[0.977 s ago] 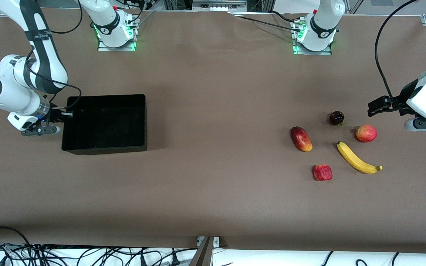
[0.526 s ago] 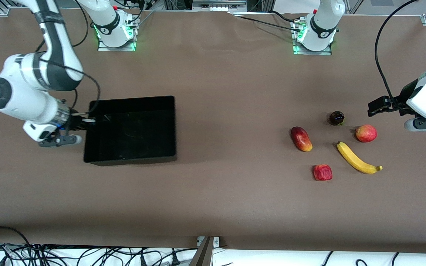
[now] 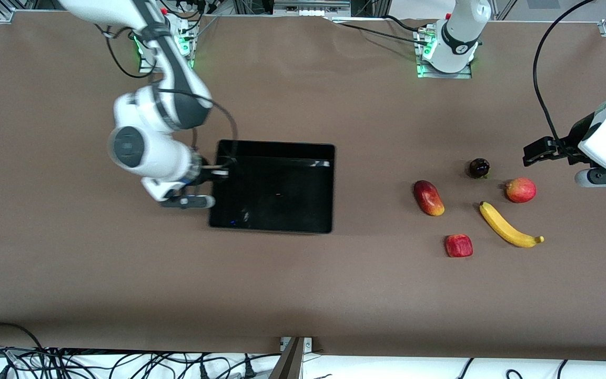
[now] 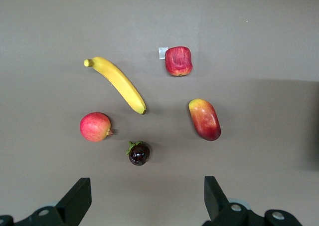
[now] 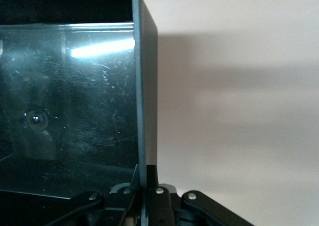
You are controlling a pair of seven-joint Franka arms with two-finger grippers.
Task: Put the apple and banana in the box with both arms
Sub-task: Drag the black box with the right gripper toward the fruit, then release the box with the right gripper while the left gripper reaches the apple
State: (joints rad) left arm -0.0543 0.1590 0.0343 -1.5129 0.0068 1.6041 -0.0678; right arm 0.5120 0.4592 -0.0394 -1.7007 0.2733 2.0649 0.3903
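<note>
Front view: right gripper (image 3: pixel 218 172) pinches the wall of the empty black box (image 3: pixel 274 223), mid-table. Apple (image 3: pixel 459 246) and banana (image 3: pixel 511 227) lie on brown table (image 3: pixel 303 295), toward left arm's end.
Left wrist view: left gripper (image 4: pixel 147 198), fingers wide, waits above the fruit; mangosteen (image 4: pixel 139 153) lies closest to them.
Right wrist view: fingers clamp the wall.
Step, judged: box positioning; next, release, then pick fruit.
</note>
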